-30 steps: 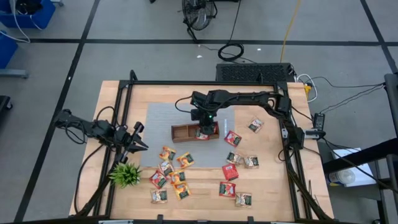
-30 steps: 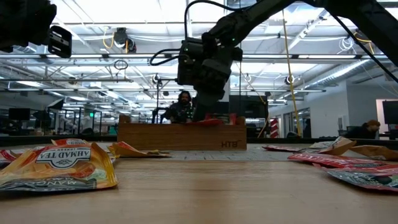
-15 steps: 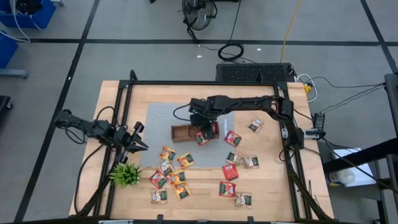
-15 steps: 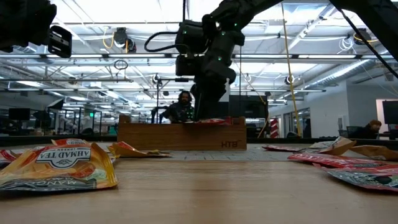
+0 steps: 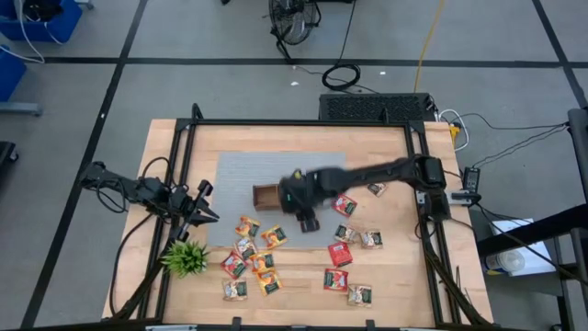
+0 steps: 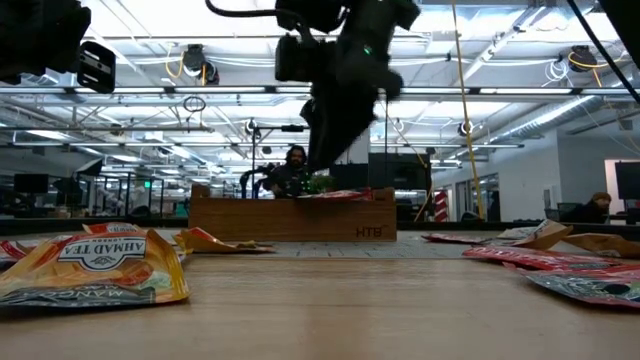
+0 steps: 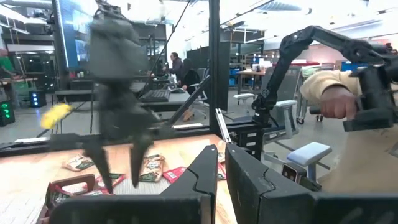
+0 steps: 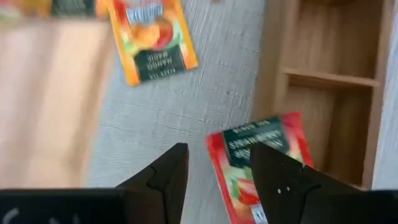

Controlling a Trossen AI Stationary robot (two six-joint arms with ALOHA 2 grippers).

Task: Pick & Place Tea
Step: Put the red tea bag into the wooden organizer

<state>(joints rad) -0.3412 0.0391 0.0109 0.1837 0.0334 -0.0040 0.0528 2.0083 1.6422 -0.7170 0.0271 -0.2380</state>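
The right arm's tool (image 8: 214,171), fingers apart and holding nothing, hangs over the grey mat beside the brown wooden compartment tray (image 8: 329,74). Just beyond its fingertips a red square strawberry tea sachet (image 8: 261,162) rests across the tray's edge; an orange mango sachet (image 8: 152,40) lies farther off. The left tool (image 5: 204,211), closed and empty, waits near the worktop's (image 5: 386,276) edge.

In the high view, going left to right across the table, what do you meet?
Left gripper → green plant → wooden tray → right gripper → red sachet → pale sachet near the right edge.
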